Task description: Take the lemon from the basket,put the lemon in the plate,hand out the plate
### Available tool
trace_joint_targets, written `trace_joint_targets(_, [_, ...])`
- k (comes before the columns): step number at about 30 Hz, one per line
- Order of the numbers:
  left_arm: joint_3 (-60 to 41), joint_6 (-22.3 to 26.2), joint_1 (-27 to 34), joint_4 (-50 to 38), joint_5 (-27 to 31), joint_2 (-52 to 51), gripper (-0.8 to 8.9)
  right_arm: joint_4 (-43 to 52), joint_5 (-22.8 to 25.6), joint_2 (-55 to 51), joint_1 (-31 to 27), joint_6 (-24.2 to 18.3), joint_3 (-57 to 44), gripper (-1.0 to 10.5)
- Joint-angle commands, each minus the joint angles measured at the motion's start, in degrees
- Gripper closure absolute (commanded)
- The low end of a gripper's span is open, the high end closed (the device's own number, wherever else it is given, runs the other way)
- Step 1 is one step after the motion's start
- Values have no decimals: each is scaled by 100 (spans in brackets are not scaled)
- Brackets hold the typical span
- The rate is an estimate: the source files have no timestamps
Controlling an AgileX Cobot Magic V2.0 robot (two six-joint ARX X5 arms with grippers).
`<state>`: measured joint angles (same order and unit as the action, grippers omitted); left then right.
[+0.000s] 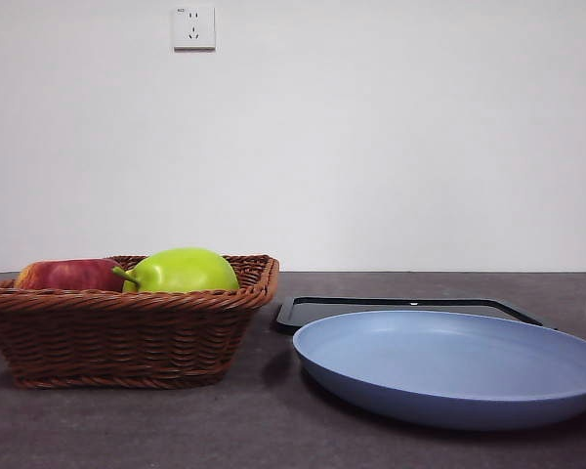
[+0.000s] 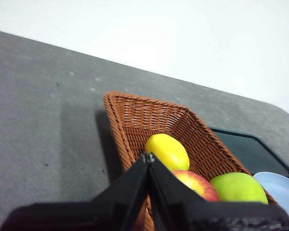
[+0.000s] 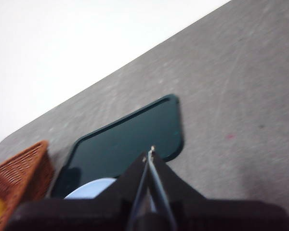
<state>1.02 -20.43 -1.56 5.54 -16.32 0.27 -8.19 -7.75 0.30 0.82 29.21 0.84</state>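
The brown wicker basket (image 1: 127, 332) stands at the left of the table; its inside shows in the left wrist view (image 2: 149, 120). The yellow lemon (image 2: 167, 150) lies in it beside a red apple (image 2: 196, 184) and a green fruit (image 2: 238, 187); in the front view the lemon is hidden. The light blue plate (image 1: 449, 363) rests at the front right, and a sliver of it shows in the right wrist view (image 3: 94, 188). My left gripper (image 2: 147, 156) is shut and is held up short of the basket. My right gripper (image 3: 151, 152) is shut, held up short of the black tray.
A flat black tray (image 1: 400, 309) lies behind the plate, also seen from the right wrist (image 3: 127, 139). The green fruit (image 1: 183, 271) and the red apple (image 1: 68, 275) rise above the basket rim. Grey table (image 1: 225, 430) runs to a white wall.
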Motion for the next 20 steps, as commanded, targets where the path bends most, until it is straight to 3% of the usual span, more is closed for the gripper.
trace_joint_targets(1, [74, -380, 15, 144, -20, 7, 807, -101, -175, 70, 0, 142, 90, 944])
trace_joint_targets(7, [691, -348, 15, 538, -33, 616, 807, -634, -295, 656, 0, 52, 680, 943])
trace_joint_targets(12, [1386, 31, 13, 527, -87, 1453, 807, -798, -621, 1329, 0, -391, 1314, 943])
trace_joint_targets(20, [2664, 588, 0, 839, -839, 3023, 807, -1410, -745, 2566, 0, -1137, 2511, 943])
